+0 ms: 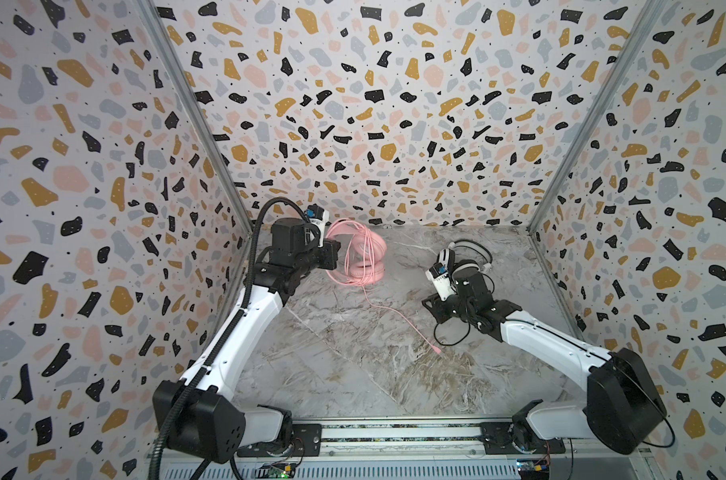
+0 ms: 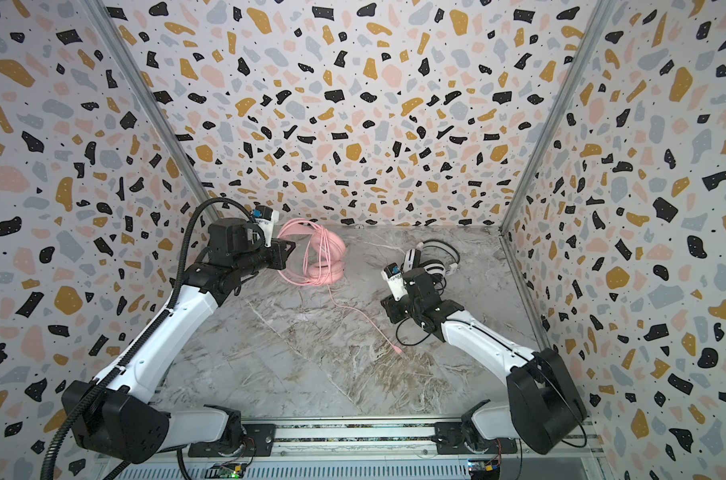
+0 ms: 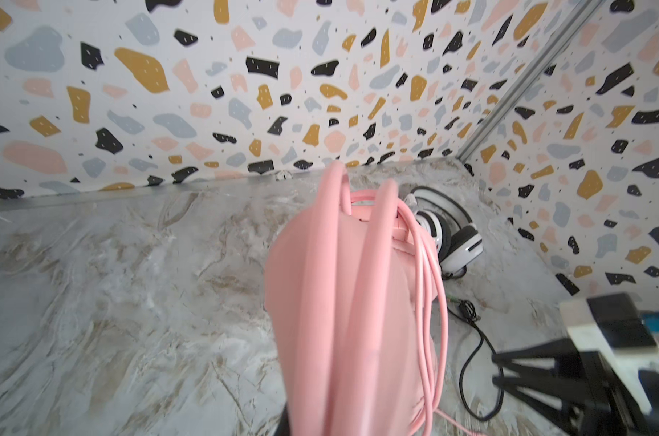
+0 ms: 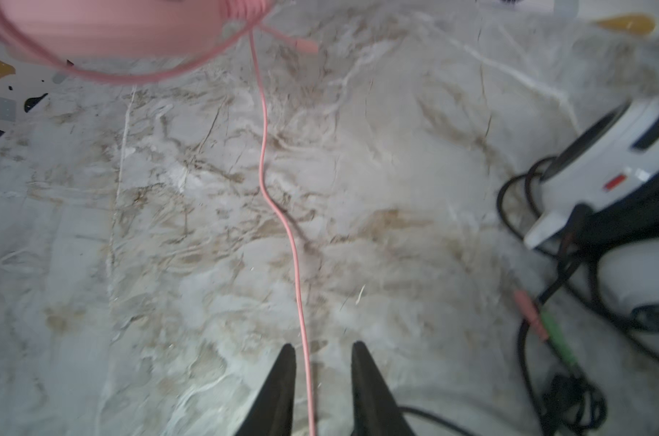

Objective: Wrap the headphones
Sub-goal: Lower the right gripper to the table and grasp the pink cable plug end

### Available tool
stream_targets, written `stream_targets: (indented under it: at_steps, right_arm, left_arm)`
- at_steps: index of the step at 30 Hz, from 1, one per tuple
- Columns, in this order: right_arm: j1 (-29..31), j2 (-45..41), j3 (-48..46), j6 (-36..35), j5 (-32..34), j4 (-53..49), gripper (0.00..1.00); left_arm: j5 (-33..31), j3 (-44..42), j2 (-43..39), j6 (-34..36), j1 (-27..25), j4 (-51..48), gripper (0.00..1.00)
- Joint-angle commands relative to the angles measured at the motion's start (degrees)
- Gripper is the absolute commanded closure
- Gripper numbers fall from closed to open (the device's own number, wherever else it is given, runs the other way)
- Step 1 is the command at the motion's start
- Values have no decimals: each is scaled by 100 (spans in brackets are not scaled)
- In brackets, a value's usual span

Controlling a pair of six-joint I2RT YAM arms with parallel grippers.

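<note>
Top views, pink headset [image 1: 372, 249]: held up in the air above the worktop [image 1: 332, 374], toward its back left corner. It is looped with pink cord [image 1: 394, 319], whose loose end is trailed toward the worktop's middle.
Top views, left gripper [image 1: 331, 243]: clenched on the pink headset's band.
Top views, white headset [image 1: 469, 259]: laid near the right edge, toward the back.
Top views, right gripper [image 1: 429, 309]: held low, just in front of the white headset.
Left wrist view, pink headset: its band is seen close up, with the white headset beyond it.
Right wrist view, right gripper: released, with jaws parted. The pink cord is seen beyond them, unpinched.
Right wrist view, plugs [image 4: 535, 319]: pink and green, laid beside the white headset.
</note>
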Motion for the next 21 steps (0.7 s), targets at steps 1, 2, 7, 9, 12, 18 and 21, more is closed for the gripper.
stream_targets:
  at_steps: [1, 2, 7, 9, 12, 18, 21]
  right_arm:
    - [309, -492, -138, 875, 111, -971, 67]
    - [430, -484, -199, 1051, 220, -1228, 65]
    - [792, -101, -254, 1379, 771, -1976, 59]
    - [801, 62, -273, 1345, 962, -2023, 58]
    - [792, 374, -178, 1191, 1199, -2146, 55]
    - [792, 736, -71, 944, 1017, -2175, 52]
    - [792, 845, -79, 908, 1020, -2186, 52]
  left_arm:
    - [-80, -186, -169, -352, 3, 1171, 100]
    - [-86, -240, -166, -410, 3, 1275, 100]
    - [95, -274, -21, -548, 3, 1430, 100]
    - [124, -293, -27, -560, 3, 1450, 100]
    - [92, -277, -77, -502, 3, 1350, 100]
    - [55, -344, -155, -455, 3, 1309, 100]
    - [79, -367, -155, -471, 3, 1334, 100]
